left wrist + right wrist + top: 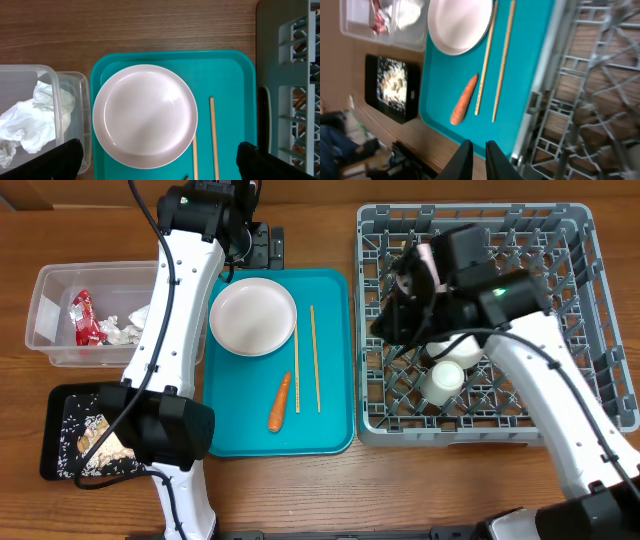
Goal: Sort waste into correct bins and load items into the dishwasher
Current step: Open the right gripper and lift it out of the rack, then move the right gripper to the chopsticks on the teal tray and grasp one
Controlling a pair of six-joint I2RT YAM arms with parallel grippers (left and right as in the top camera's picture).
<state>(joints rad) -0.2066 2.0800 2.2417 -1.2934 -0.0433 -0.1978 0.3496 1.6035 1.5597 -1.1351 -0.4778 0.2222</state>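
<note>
Now the left gripper [161, 161] hangs spread wide above the white plate [145, 115]; the right gripper [479, 159], pinched together and empty, hovers over the dish rack [585, 95].

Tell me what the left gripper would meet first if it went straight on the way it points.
Most likely the white plate on the teal tray: the open left gripper points down at it with nothing in between. How high it hangs above the plate is unclear.
</note>
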